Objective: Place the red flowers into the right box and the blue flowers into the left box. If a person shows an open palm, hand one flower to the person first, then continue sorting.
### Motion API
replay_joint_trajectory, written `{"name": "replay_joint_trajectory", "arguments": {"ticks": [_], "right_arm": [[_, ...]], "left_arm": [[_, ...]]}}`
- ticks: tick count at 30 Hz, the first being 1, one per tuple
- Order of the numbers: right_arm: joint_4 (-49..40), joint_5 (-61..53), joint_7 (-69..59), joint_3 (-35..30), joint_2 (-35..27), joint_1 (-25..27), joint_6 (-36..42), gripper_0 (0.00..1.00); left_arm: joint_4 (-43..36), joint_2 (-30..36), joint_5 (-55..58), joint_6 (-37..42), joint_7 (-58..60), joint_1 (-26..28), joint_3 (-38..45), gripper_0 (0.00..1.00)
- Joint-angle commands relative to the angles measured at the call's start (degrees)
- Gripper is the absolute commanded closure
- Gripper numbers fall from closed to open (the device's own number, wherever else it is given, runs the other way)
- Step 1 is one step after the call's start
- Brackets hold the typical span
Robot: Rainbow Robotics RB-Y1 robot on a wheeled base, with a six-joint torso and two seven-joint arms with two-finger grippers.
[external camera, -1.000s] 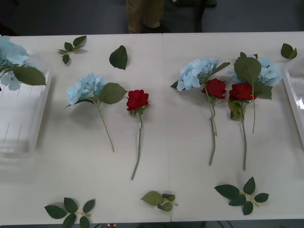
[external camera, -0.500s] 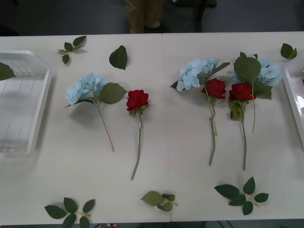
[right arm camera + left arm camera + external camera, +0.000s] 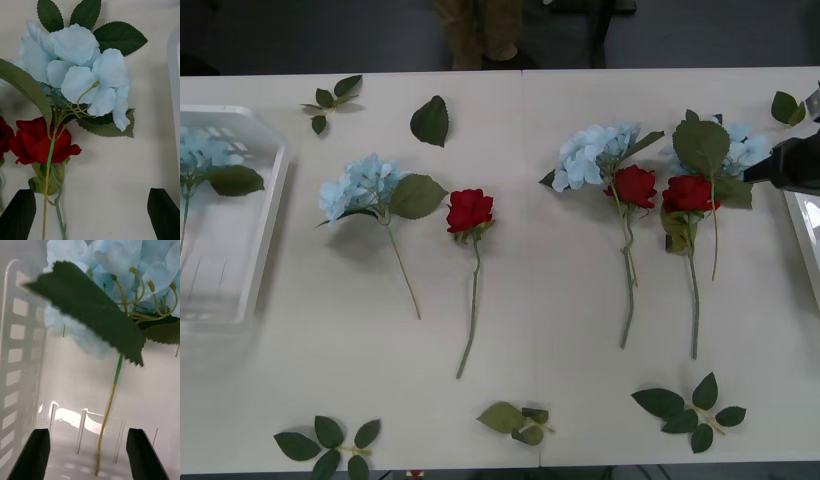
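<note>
Left gripper (image 3: 86, 453) over the left box (image 3: 265, 215) at the desk's left edge, fingers apart, one blue flower (image 3: 205, 155) lying inside. Right gripper (image 3: 90, 213) open above the rightmost blue flower (image 3: 745, 152) and red flower (image 3: 688, 193), near the right box (image 3: 805, 225) at the desk's right edge. Remaining flowers spread across the desk's middle.

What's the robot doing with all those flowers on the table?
It is sorting them. One fluffy pale blue hydrangea already lies in the white plastic tray on the left, and the left gripper is open above its stem. The right gripper, open too, hovers by the right-hand blue hydrangea and a deep red rose near the white tray on the right. Three blue hydrangeas and three red roses lie unsorted.
</note>
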Motion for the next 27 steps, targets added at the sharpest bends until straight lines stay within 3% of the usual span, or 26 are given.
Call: {"name": "replay_joint_trajectory", "arguments": {"ticks": [1, 5, 11, 16, 23, 25, 27], "right_arm": [[-0.92, 6.26, -3.04, -0.45, 5.14, -1.86, -1.07, 0.14], [-0.92, 11.27, -5.76, -0.45, 8.30, -1.86, -2.56, 0.14], [-0.75, 21.11, -7.87, -0.36, 14.45, -1.77, -5.46, 0.14], [1.45, 28.93, -8.75, -0.36, 18.58, -2.21, -7.39, 0.14], [5.14, 30.25, -8.75, 2.36, 18.85, -2.56, -11.52, 0.15], [6.99, 31.40, -8.93, 4.12, 18.85, -2.65, -14.16, 0.22], [9.10, 31.40, -9.10, 5.09, 18.85, -2.65, -16.62, 0.38]], "left_arm": [[-1.36, -0.03, -0.26, 5.20, 3.44, -2.56, 0.90, 0.00], [-5.31, -0.11, -0.52, 11.97, 8.80, -3.00, 0.90, 0.00], [-17.62, -3.10, -1.66, 21.99, 24.09, -3.08, 0.90, 0.00], [-26.76, -11.10, -6.15, 28.93, 34.38, -4.05, 0.72, 0.00], [-34.85, -23.05, -12.12, 38.07, 43.43, -7.30, -2.09, 0.00], [-35.73, -25.69, -14.23, 36.93, 45.63, -8.01, -5.78, 0.00], [-35.64, -28.15, -16.43, 34.73, 47.38, -8.89, -9.12, 0.00]]}}
